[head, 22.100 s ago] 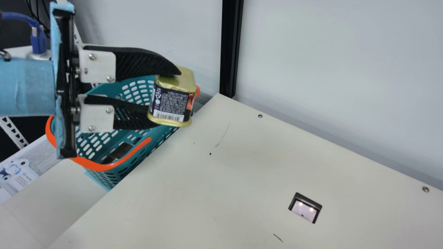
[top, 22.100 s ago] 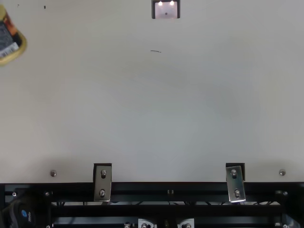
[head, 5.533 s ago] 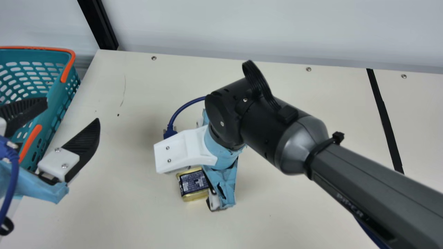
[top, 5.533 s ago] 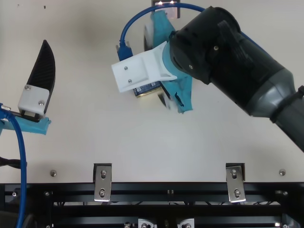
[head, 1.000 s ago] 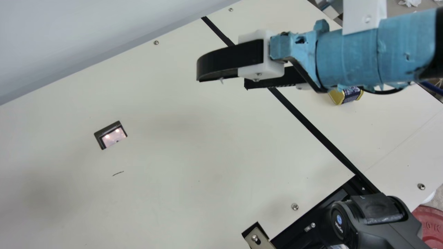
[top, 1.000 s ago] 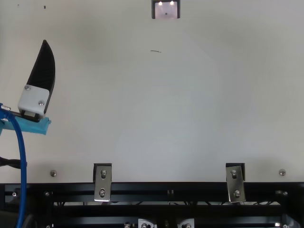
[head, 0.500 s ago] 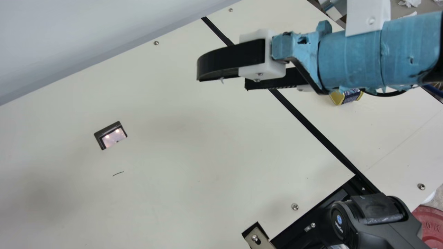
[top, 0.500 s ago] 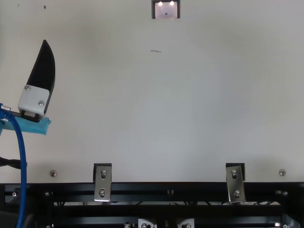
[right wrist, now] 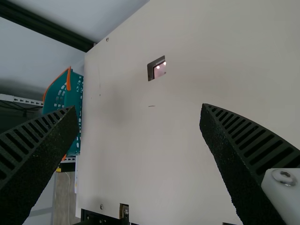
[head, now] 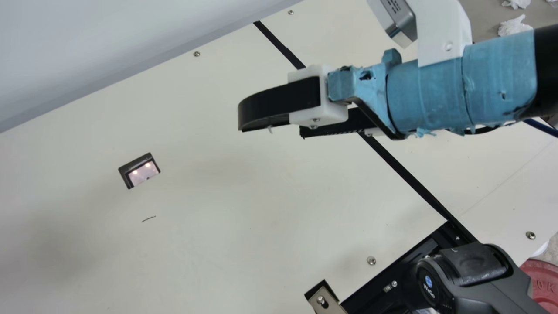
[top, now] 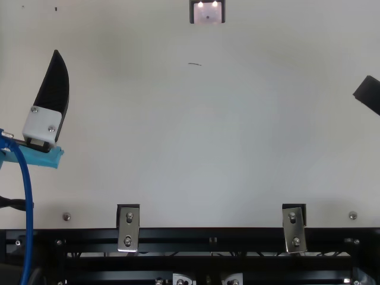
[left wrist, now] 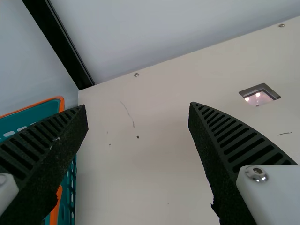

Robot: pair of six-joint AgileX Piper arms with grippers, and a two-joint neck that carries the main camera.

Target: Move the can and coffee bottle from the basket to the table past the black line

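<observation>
Looks smooth and matt across the cream table (head: pixel 218 196), shines like metal on the screw (top: pixel 352 215) and bracket (top: pixel 294 230) at the near edge, seems moulded plastic on the basket (right wrist: pixel 72 98) by the left edge, shows matt, wrinkled wrap on the right arm (head: pixel 440 96).

Crumpled white scraps (head: pixel 515 27) and, well apart from them, a red disc (head: pixel 541 279)

The top view's edge cuts the left gripper (top: pixel 44 122). In the main view, the right gripper (head: pixel 270 125) hides a piece of the black line (head: pixel 404 173). Inside the basket (left wrist: pixel 33 114) (partly covered, also), I cannot tell.
</observation>
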